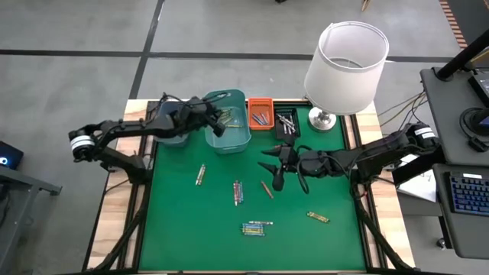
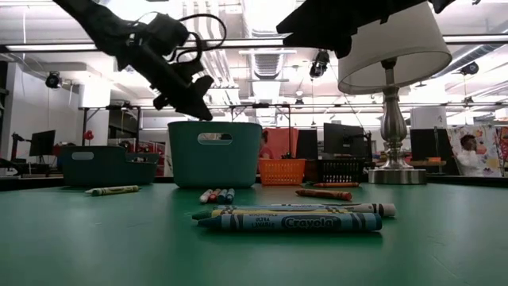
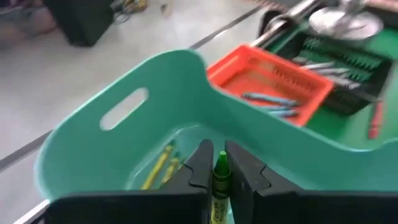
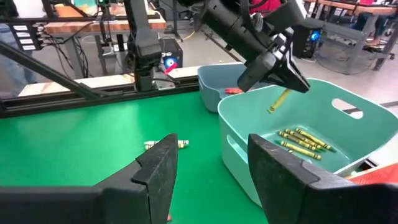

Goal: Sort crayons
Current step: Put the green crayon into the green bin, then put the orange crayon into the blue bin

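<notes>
My left gripper (image 1: 220, 124) hangs over the teal bin (image 1: 233, 139) at the far side of the green mat, shut on a yellow-green crayon (image 4: 279, 100). Several yellow-green crayons (image 4: 301, 142) lie on that bin's floor. My right gripper (image 1: 275, 166) is open above the mat's middle right, with nothing between its fingers (image 4: 155, 168). Loose crayons lie flat on the mat: two side by side, a small bunch (image 1: 238, 192), an orange-red one (image 1: 267, 189), a bunch near the front (image 1: 257, 227) and one (image 1: 318, 218). My left gripper pinches the yellow-green crayon between its two fingers (image 3: 202, 163), by its upper end (image 4: 284, 92). The fingers slant down from the table's left and lie across the crayon. The crayon sticks out past the fingertips, tilted, tip up, clear above the teal bin's inside.
A grey-blue bin (image 4: 214, 87) with an orange-red crayon stands left of the teal one. To the right stand an orange bin (image 1: 260, 113) with blue crayons and a black bin (image 1: 286, 122) with grey ones. A white-shaded lamp (image 1: 345, 65) stands at the far right corner.
</notes>
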Motion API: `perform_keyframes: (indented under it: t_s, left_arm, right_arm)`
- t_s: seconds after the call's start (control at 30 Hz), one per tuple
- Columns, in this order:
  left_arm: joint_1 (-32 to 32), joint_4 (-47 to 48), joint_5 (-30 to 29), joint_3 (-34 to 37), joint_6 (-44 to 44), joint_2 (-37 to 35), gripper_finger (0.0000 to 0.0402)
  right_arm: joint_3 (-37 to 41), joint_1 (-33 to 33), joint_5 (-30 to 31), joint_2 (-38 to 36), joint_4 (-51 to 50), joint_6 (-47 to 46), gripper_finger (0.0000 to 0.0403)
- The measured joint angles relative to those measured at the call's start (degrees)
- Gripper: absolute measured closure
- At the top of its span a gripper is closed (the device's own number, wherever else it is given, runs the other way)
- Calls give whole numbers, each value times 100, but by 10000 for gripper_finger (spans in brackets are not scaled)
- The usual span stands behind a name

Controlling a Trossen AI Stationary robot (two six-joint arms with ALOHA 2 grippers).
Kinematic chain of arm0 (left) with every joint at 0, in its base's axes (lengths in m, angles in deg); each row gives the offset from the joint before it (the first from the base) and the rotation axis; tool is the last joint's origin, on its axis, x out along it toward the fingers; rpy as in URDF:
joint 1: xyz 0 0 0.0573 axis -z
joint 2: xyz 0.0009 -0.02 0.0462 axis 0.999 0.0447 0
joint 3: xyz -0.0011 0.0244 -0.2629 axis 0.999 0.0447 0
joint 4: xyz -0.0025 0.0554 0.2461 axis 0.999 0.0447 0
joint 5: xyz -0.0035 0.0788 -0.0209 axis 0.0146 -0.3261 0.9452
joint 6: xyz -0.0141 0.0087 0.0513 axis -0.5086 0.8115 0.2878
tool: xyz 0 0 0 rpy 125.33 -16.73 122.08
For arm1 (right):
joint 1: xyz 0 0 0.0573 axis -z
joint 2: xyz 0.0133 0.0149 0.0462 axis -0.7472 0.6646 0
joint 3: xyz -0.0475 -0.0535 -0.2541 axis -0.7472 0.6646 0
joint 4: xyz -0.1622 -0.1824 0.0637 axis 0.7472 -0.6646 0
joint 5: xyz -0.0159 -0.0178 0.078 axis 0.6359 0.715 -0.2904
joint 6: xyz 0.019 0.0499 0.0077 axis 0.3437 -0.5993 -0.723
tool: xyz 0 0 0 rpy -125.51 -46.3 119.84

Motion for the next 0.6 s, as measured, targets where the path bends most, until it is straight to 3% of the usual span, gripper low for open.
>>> perform_keyframes:
  t_s: [0.17,0.6]
  left_arm:
    - [-9,663,-374,-420,35,168,365]
    - [90,752,-380,-527,177,187,331]
  right_arm:
    - [0,179,11,0,-121,-108,218]
    - [4,313,-156,4,-1152,-1610,218]
